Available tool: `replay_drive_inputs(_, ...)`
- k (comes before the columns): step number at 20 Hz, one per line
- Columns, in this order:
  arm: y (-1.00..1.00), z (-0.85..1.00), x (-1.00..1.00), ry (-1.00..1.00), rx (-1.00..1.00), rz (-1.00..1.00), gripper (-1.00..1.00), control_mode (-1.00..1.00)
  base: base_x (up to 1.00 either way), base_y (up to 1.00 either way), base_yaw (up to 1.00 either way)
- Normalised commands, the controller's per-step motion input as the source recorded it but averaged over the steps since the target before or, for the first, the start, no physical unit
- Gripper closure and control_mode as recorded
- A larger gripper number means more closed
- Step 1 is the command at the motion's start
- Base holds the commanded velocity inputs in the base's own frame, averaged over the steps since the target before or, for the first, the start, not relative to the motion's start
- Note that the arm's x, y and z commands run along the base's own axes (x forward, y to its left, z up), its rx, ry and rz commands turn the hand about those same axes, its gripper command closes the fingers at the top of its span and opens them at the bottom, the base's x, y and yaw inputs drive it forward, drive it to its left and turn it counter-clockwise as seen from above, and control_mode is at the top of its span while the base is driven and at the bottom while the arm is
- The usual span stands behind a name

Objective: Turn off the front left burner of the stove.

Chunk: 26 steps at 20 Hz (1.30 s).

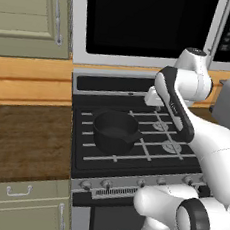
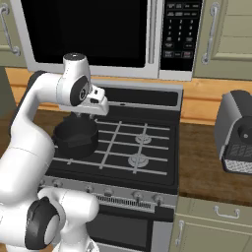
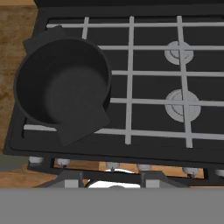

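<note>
The black stove [image 1: 140,89] has a dark pot [image 1: 114,132] on the left side of its cooktop. This pot [image 3: 61,87] covers most of the front left burner [image 3: 117,117], so only grate bars show around it. On the right are two burners with round grey caps [image 3: 183,105]. A silver strip of small knobs [image 1: 107,184] runs along the front, also seen at the bottom of the hand view as knobs [image 3: 113,166]. My gripper [image 2: 79,117] hangs to the right of the pot, pointing down. The gripper [image 3: 111,178] is open, with nothing between its fingers.
A large black-windowed microwave [image 1: 146,25] hangs above the stove. A wooden counter [image 1: 23,142] lies left of the stove, with cabinets under it. On the right counter stands a grey appliance [image 2: 238,133]. My own arm crosses the right part of the cooktop [image 1: 186,124].
</note>
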Motion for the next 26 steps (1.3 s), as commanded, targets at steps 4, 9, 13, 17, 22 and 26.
replay_drive_inputs(4,0.0,0.0,0.07,0.0,0.0,0.0,-1.0,-1.0,0.0,0.0,0.0)
replay_drive_inputs(9,0.0,-0.05,0.0,0.02,0.0,0.0,-1.0,-1.0,0.0,0.0,0.0)
replay_drive_inputs(13,0.0,0.0,0.0,0.0,0.0,0.0,-1.0,-1.0,0.0,0.0,0.0)
replay_drive_inputs(17,0.0,0.0,0.0,0.0,0.0,0.0,-1.0,-1.0,0.0,0.0,0.0)
replay_drive_inputs(22,0.0,-0.02,-0.13,0.0,0.0,0.0,-1.0,-1.0,0.0,0.0,0.0)
replay_drive_inputs(26,0.0,-0.03,-0.61,-0.06,0.0,0.0,-1.0,-1.0,0.0,0.0,0.0)
